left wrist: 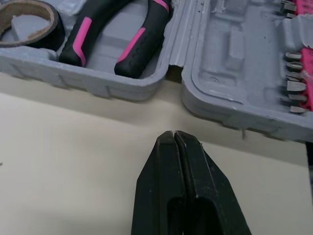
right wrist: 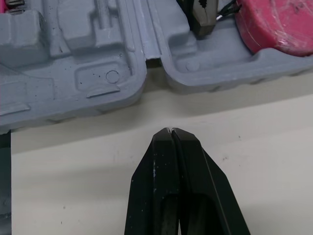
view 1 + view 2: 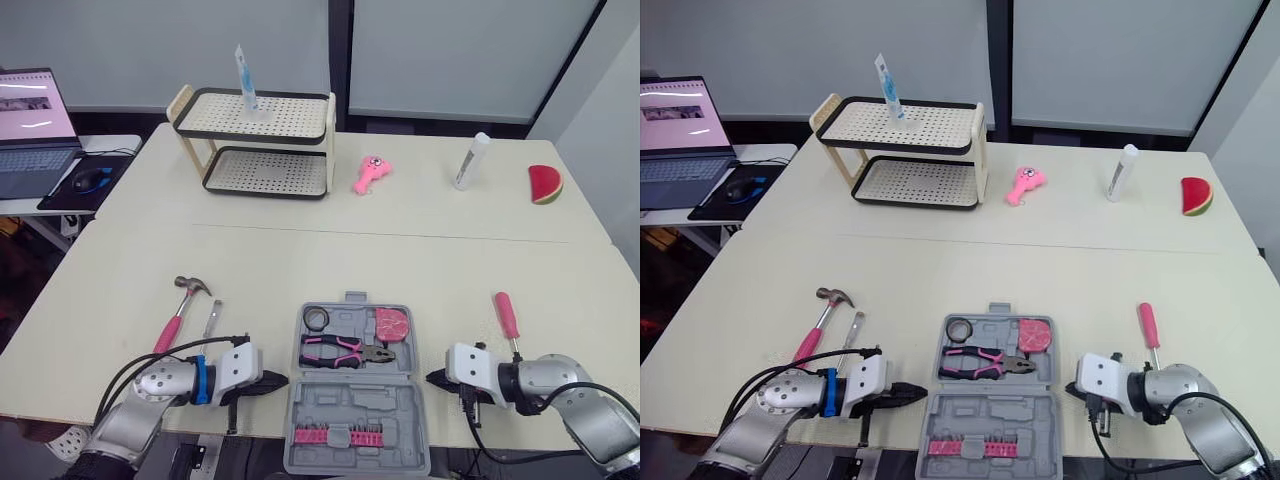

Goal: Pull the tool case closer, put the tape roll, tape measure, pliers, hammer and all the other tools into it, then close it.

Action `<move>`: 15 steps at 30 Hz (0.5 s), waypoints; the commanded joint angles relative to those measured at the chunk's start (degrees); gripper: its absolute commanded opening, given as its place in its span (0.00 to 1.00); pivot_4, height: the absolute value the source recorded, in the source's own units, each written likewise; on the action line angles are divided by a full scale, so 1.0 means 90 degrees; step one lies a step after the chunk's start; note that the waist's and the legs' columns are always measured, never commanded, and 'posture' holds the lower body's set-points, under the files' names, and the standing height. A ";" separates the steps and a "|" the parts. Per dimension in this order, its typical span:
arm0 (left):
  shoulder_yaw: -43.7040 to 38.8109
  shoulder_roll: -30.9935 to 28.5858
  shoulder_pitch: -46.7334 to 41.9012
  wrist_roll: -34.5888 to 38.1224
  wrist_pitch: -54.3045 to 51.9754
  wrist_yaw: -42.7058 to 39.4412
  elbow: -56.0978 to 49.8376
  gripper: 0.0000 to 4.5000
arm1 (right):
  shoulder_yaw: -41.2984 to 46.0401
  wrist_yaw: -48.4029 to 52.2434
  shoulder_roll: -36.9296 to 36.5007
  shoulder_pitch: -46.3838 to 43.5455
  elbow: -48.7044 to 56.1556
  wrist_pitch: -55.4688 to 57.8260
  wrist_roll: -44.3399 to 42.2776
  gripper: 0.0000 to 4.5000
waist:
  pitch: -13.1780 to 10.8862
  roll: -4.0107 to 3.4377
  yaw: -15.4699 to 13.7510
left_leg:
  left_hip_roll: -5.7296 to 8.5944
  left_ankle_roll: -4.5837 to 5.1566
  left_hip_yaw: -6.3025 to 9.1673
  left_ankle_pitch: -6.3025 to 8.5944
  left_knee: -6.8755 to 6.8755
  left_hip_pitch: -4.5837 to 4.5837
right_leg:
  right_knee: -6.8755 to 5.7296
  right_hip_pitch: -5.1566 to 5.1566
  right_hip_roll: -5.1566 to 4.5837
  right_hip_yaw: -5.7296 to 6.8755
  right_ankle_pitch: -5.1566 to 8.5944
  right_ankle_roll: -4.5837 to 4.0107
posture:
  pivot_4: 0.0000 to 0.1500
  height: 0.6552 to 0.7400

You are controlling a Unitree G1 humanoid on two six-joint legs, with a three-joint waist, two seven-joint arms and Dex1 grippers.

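Shows fingers [image 3: 262, 385] of left gripper [image 3: 280, 381] and right gripper [image 3: 432, 378] pressed together into points, gripping nothing, in the head view. Sets the tool case [image 3: 352, 408], lid laid flat, at 6 o'clock on the table [image 3: 300, 260], between both tips and touching neither. Carries tape roll [image 3: 319, 318], pliers [image 3: 345, 350] and pink tape measure [image 3: 391, 324] in its far half, pink bits [image 3: 335, 436] in its near half. Has hammer [image 3: 180, 315] and slim metal tool [image 3: 211, 320] at the case's 10 o'clock and a pink-handled screwdriver [image 3: 507, 315] at 2 o'clock, all on bare table. Looks from the left wrist along closed fingers toward the case's hinge edge, with tape roll and pliers handles inside. Looks from the right wrist along closed fingers toward the same hinge, with the pliers' nose and tape measure beyond.
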State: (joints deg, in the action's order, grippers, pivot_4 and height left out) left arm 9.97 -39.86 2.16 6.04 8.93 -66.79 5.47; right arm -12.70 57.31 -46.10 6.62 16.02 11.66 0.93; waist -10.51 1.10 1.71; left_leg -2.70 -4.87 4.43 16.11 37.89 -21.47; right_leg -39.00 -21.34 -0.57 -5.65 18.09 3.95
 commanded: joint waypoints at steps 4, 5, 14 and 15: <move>0.0165 0.0128 -0.0204 -0.0104 -0.0029 0.0145 0.0052 0.00 | -0.0086 -0.0035 0.0087 -0.0127 0.0147 -0.0016 -0.0035 0.00 | 0.0000 0.0000 0.0004 | 0.0000 0.0000 0.0001 0.0000 0.0000 0.0000 | 0.0000 0.0000 0.0000 0.0001 0.0000 0.0000 | 1.00 0.94; 0.0188 0.0143 -0.0231 -0.0106 -0.0057 0.0153 0.0025 0.00 | -0.0114 -0.0040 0.0108 -0.0145 0.0154 -0.0002 -0.0032 0.00 | 0.0000 0.0000 0.0004 | 0.0000 0.0000 0.0002 0.0000 0.0000 0.0000 | 0.0000 0.0000 0.0000 0.0001 0.0000 0.0000 | 1.00 0.94; 0.0414 0.0287 -0.0352 -0.0034 -0.0639 0.0157 -0.0478 0.00 | -0.0328 -0.0058 0.0284 -0.0272 0.0285 0.0168 -0.0046 0.00 | 0.0000 0.0000 0.0003 | 0.0000 0.0000 0.0002 0.0000 0.0000 -0.0001 | 0.0000 0.0000 0.0000 0.0002 0.0000 0.0000 | 1.00 0.94; 0.0434 0.0281 -0.0344 -0.0018 -0.0715 0.0142 -0.0552 0.00 | -0.0349 -0.0072 0.0314 -0.0292 0.0296 0.0187 -0.0039 0.00 | 0.0000 0.0000 0.0003 | 0.0000 0.0000 0.0003 0.0000 0.0000 -0.0002 | -0.0001 -0.0001 0.0000 0.0002 0.0000 0.0000 | 1.00 0.94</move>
State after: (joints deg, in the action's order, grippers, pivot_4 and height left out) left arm 12.88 -37.78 -0.74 5.43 3.45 -65.42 3.15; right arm -15.51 57.00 -43.75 4.63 16.62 13.30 1.00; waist -10.51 1.10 1.74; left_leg -2.69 -4.87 4.46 16.11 37.89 -21.48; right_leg -39.00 -21.35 -0.57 -5.63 18.09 3.95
